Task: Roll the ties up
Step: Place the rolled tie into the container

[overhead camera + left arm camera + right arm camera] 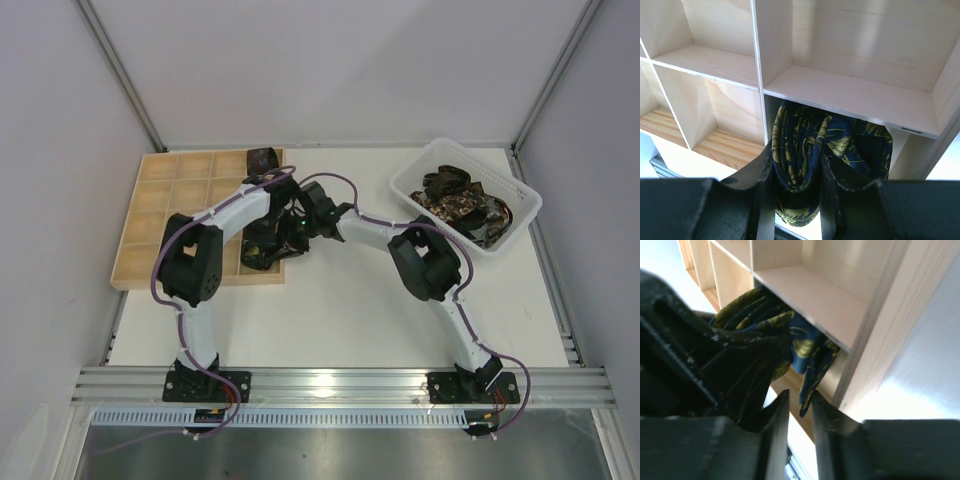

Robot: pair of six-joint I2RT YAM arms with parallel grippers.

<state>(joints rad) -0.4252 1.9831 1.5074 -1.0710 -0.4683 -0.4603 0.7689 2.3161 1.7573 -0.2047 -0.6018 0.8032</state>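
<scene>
The left gripper [796, 200] is clamped on the navy tie [800, 150], a bunched fold of it pinched between both fingers. The tie (yellow-green print) sits in a cell of the tray [850, 95], near the tray's near right corner. The right gripper [801, 396] has its jaws a narrow gap apart, and the tie's loose end hangs at the mouth. I cannot tell whether it is pinched. A rolled tie [262, 158] fills a far cell. More ties [455, 200] lie in the basket [520, 195].
</scene>
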